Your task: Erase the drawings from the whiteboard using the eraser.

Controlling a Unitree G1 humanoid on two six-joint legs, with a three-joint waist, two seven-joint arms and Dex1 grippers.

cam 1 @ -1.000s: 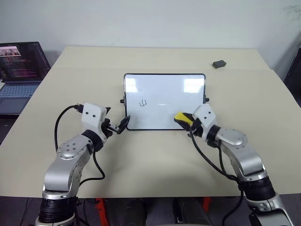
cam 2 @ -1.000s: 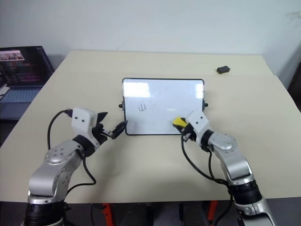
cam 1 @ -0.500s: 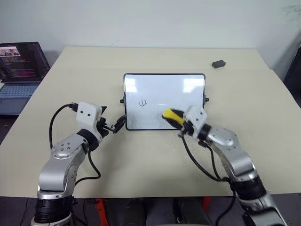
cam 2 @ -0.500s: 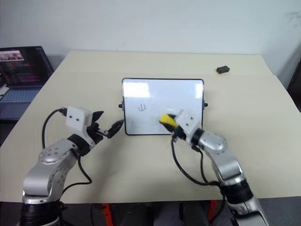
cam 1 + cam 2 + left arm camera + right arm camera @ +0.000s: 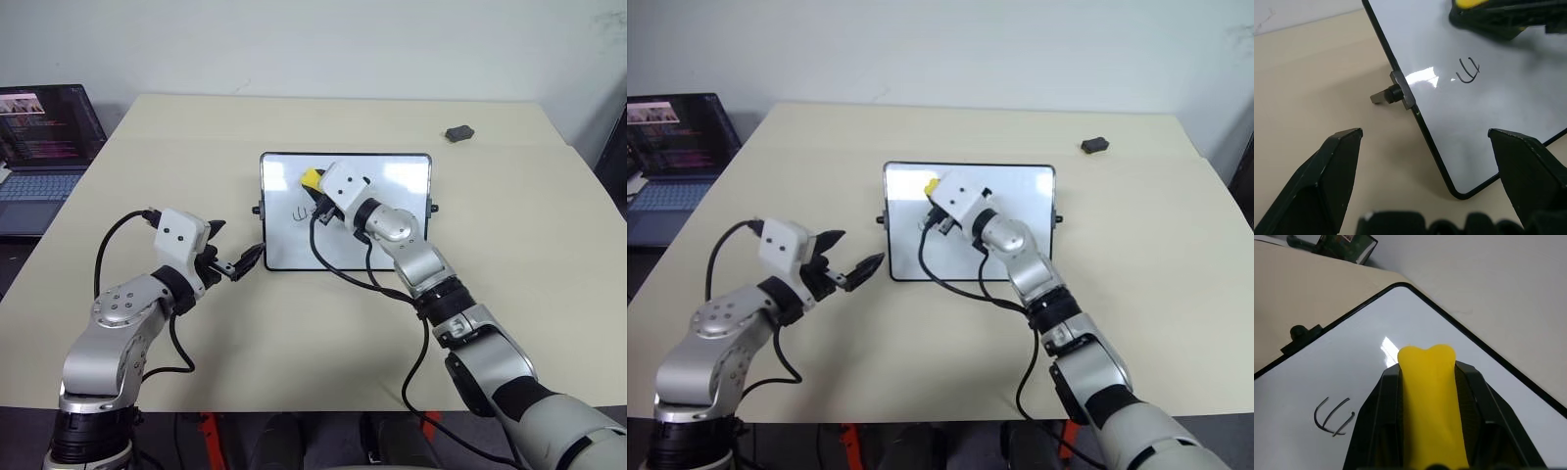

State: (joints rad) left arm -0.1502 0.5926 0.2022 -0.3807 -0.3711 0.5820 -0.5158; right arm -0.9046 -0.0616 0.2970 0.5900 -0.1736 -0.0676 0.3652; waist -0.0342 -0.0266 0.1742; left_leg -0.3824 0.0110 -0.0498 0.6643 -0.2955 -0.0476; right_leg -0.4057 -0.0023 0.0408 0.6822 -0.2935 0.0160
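A: Biggest first. What's sitting there?

B: Beige table (image 5: 323, 323) is filling most of the head view. A laptop (image 5: 39, 147) is sitting off its far left edge, screen glowing with coloured lines of text, too small to read.

A: Any brand or label anywhere?

B: None that I'm able to read. The only writing is the drawings (image 5: 1467, 70): one small black hand-drawn mark, three strokes joined at the base, sitting on the left half of the board.

A: And the board?

B: The whiteboard (image 5: 392, 245) is standing mid-table, glossy white, thin black frame, rounded corners, a small black knob on each short side. Ceiling lights are reflecting in it.

A: Right arm?

B: The right gripper (image 5: 315, 186) is reaching across the board, clamping tight on the eraser (image 5: 1431, 396), a yellow rounded block with a notched tip, dark fingers hugging both flanks. It's in front of the upper left part of the board, just beside the mark; I can't tell if it's touching the surface.

A: Left?

B: The left gripper (image 5: 238, 258) is hovering at the board's lower left corner, fingers spread wide, gripping nothing, one finger over the table and one in front of the board.

A: Anything smaller?

B: A small dark grey object (image 5: 457, 132) is lying far right on the table, well apart from the board.
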